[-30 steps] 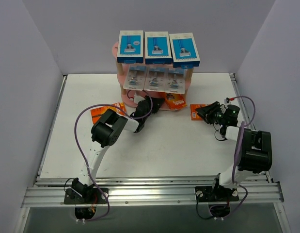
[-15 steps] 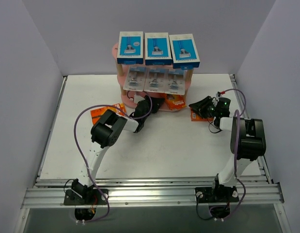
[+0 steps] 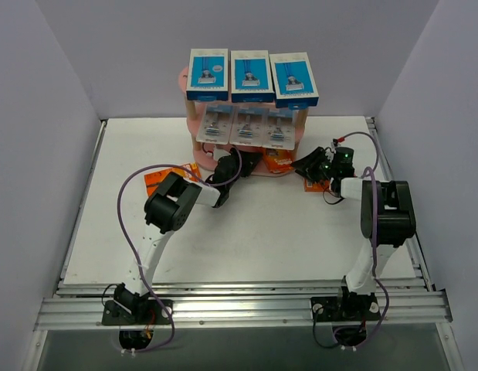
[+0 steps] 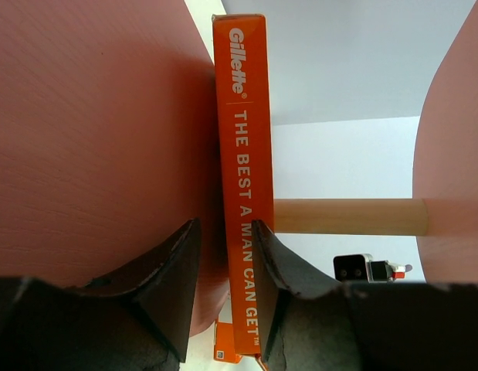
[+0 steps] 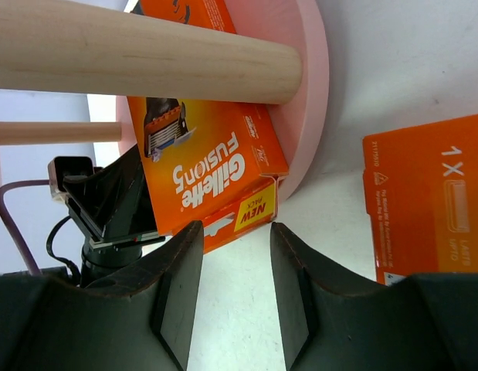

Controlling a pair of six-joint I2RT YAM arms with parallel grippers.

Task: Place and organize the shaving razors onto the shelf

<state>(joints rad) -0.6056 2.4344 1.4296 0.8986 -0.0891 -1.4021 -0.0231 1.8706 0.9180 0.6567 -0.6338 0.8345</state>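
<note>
The pink shelf [image 3: 184, 79] holds three blue boxes [image 3: 250, 76] on its top board and three grey blister packs [image 3: 249, 126] on the middle one. An orange card [image 3: 281, 161] leans tilted on the bottom board, one corner overhanging. My left gripper [image 3: 254, 162] straddles that card [image 4: 245, 154]; its jaws are narrowly parted, one finger against the card, a gap at the other. My right gripper [image 3: 300, 166] is open and empty above the table by the shelf's right end [image 5: 308, 85]. A second orange card [image 5: 432, 193] lies beside it. A third [image 3: 156, 179] lies left.
Grey walls close in the table on three sides. A pale wooden post [image 5: 146, 50] crosses just above the leaning card in the right wrist view. The left arm's purple cable [image 3: 130, 193] loops over the left card.
My right gripper has moved down and left, over the right orange card, toward the shelf's right end. My left gripper has barely shifted at the bottom board.
</note>
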